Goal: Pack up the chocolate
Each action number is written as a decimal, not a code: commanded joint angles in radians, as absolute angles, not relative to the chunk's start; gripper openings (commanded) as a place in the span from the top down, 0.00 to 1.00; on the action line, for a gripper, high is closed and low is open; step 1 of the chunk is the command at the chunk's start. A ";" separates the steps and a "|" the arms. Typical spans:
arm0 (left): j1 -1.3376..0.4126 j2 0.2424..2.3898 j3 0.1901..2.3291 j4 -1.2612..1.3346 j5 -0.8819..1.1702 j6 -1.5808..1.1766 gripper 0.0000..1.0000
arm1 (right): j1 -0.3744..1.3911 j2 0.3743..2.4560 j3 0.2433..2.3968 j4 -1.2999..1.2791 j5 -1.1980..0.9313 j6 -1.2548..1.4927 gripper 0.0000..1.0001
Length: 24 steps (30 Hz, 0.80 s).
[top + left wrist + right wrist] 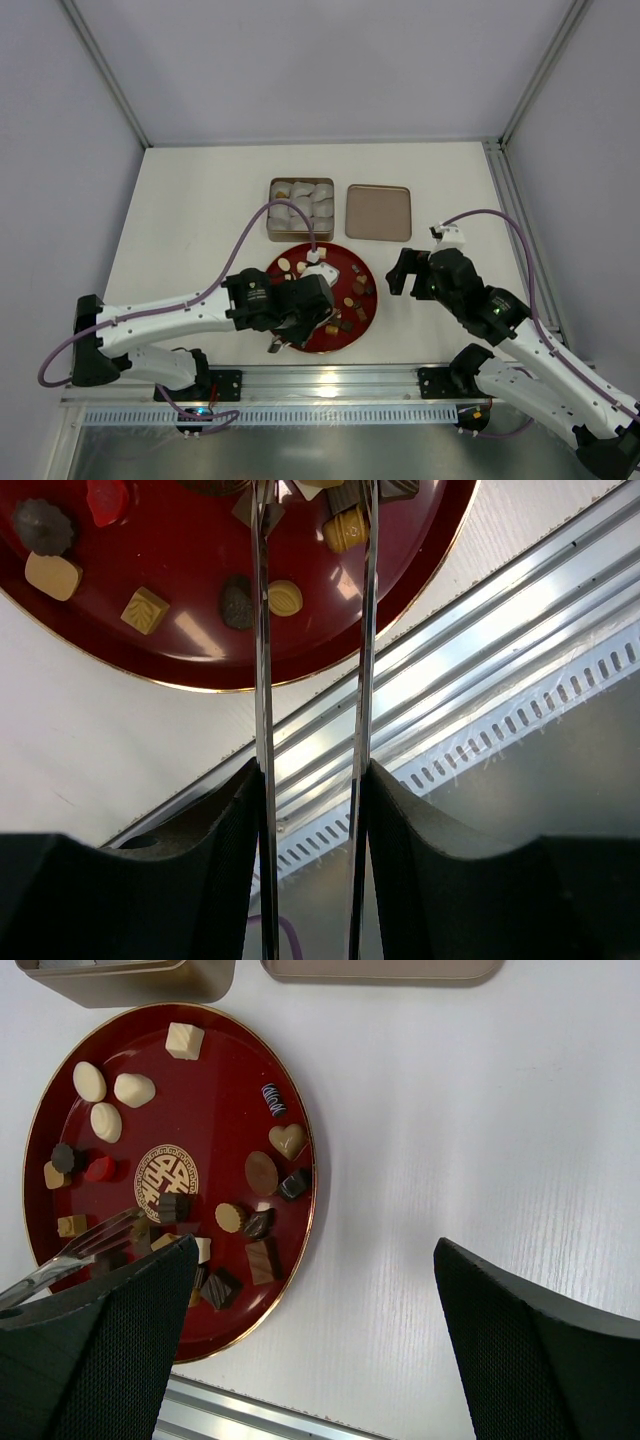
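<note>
The left gripper (pixel 312 780) is narrowed around a pair of metal tongs (pixel 262 660). Its pads press the outer faces of the two blades, which stand a little apart. In the left wrist view the blades run straight up the frame and leave its top edge over the red plate (pixel 190 550), so their tips are not shown there. The right wrist view shows forked tips low over the lower left part of the plate.

The chocolate (pixel 260 1173) lies scattered on that plate. A tan barrel-shaped piece (pixel 349 529) sits between the blades near the top of the left wrist frame, close against the right-hand blade. The nearest pieces therefore lie along the tongs' long axis, just ahead of the hand.

The right gripper (pixel 408 272) hangs wide open and empty off the plate's right side in the top view, so the left arm is judged the nearer. The tin (pixel 272 215) with paper cups (pixel 300 200) lies beyond the plate, toward the top of that view.
</note>
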State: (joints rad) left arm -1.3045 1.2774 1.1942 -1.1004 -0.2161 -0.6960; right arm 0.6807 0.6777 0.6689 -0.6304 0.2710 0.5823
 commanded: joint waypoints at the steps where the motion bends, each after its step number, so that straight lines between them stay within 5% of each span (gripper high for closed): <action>1: -1.313 1.285 1.192 -1.065 -0.224 -0.689 0.56 | 0.681 0.658 0.664 -0.626 0.291 0.580 0.00; 24: -1.315 1.331 1.181 -1.046 -0.222 -0.683 0.59 | 0.681 0.644 0.634 -0.611 0.296 0.588 0.00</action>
